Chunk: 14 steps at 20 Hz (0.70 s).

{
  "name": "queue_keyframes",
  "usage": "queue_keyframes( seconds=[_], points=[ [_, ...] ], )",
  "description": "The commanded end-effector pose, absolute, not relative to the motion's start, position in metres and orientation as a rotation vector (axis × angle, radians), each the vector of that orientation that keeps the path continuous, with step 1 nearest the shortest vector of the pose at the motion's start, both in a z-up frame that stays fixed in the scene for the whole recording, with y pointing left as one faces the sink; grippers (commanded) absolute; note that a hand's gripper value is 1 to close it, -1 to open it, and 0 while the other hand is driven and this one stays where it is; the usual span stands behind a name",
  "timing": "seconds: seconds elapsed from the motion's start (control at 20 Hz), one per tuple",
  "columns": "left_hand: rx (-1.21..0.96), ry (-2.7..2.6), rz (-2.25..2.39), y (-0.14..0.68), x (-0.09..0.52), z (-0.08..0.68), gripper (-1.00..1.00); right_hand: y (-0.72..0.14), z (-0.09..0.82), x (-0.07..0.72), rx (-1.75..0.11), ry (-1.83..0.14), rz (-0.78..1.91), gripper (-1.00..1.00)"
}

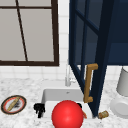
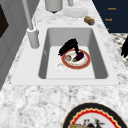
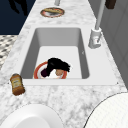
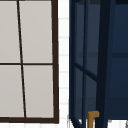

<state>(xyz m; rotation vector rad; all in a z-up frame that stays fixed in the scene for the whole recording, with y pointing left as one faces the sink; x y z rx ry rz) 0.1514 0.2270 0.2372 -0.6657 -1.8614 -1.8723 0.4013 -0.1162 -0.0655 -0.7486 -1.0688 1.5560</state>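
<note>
While the left hand (image 1: pixel 39 109) hangs idle at the sink's front left edge, fingers curled on nothing, the right hand (image 2: pixel 69 46) reaches down into the sink (image 2: pixel 98 62) over the red-rimmed plate (image 2: pixel 85 63) of food; whether its fingers grip anything cannot be told. Beside the plate lies the drain (image 2: pixel 60 66). On the surface (image 3: pixel 62 97) rests a brown bottle (image 3: pixel 17 84).

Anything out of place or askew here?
Yes: the cabinet door hangs open over the sink, and a brown bottle lies on its side on the counter. A hand rests on the plate in the basin.
</note>
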Motion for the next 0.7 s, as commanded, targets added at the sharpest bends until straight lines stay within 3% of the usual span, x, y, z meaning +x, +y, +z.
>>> queue_keyframes(
  seconds=[0.0, 0.65],
  points=[
    [-0.666, -1.861, -1.872, 0.227, 0.151, 0.237, 0.0, -0.109, -0.066, 0.405, -0.738, -1.044, 1.569, -1.0],
    [-0.666, -1.861, -1.872, 0.227, 0.151, 0.237, 0.0, -0.092, -0.082, 0.406, -0.709, -0.938, 1.733, -1.0]
  ],
)
